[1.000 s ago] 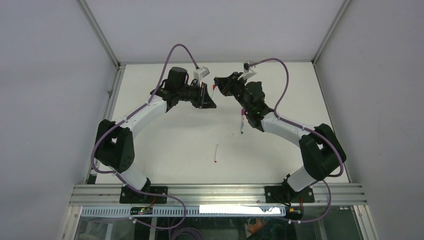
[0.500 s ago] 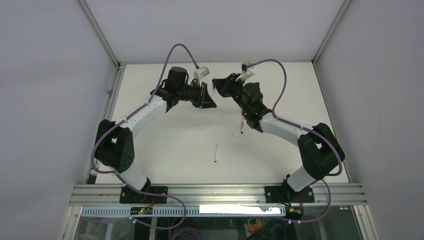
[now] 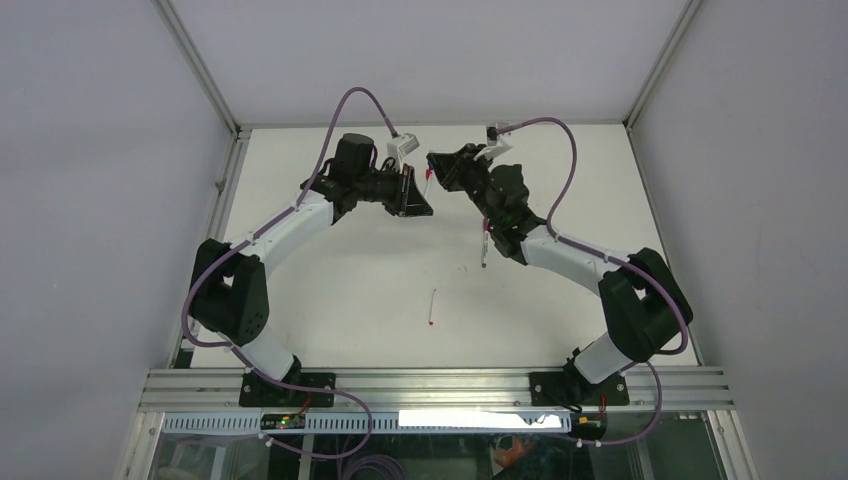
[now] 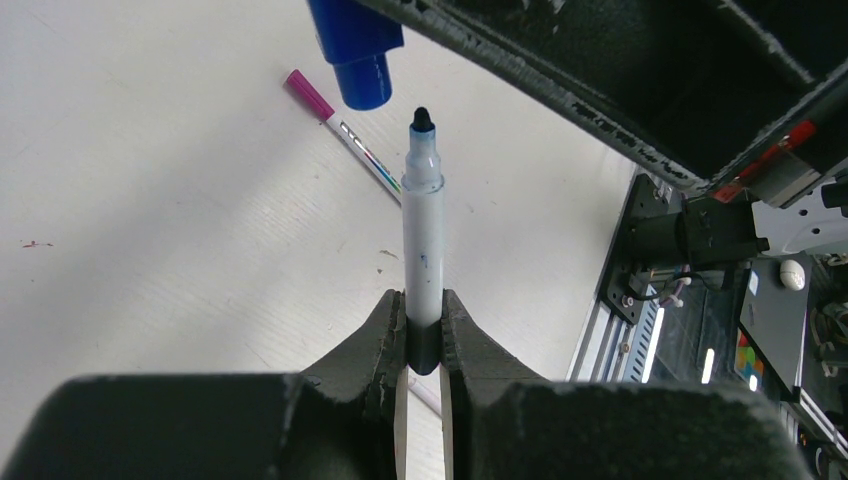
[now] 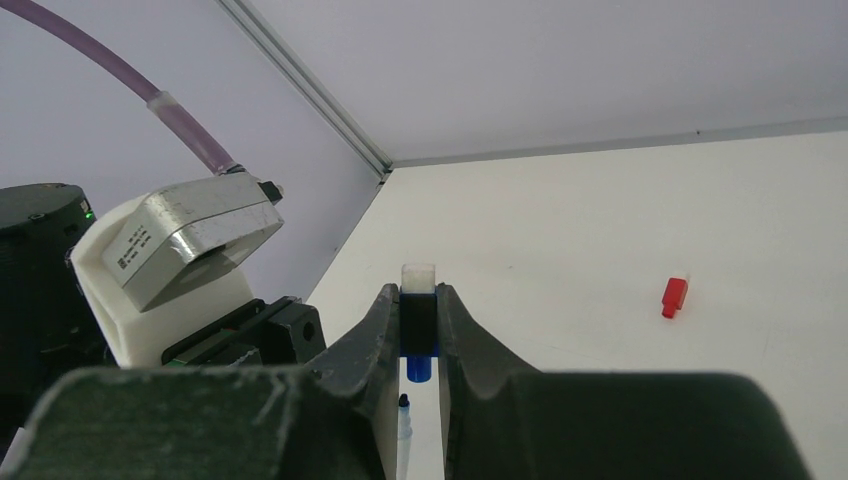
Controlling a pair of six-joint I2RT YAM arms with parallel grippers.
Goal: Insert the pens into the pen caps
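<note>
My left gripper is shut on the lower end of a thin white-grey pen, whose dark tip points up. My right gripper is shut on the blue pen cap. The blue cap hangs open end down, just above and slightly left of the tip, apart from it. In the top view the two grippers meet at the back of the table. A magenta-capped pen lies on the table. A red-tipped pen lies at mid-table. A red cap lies alone.
The left wrist's white camera housing sits close to my right gripper. Grey walls enclose the white table on three sides. An aluminium rail runs along its near edge. Purple cables arch over both arms.
The right gripper with the blue cap nudged a little to the left and came back. The left arm has held still with its pen.
</note>
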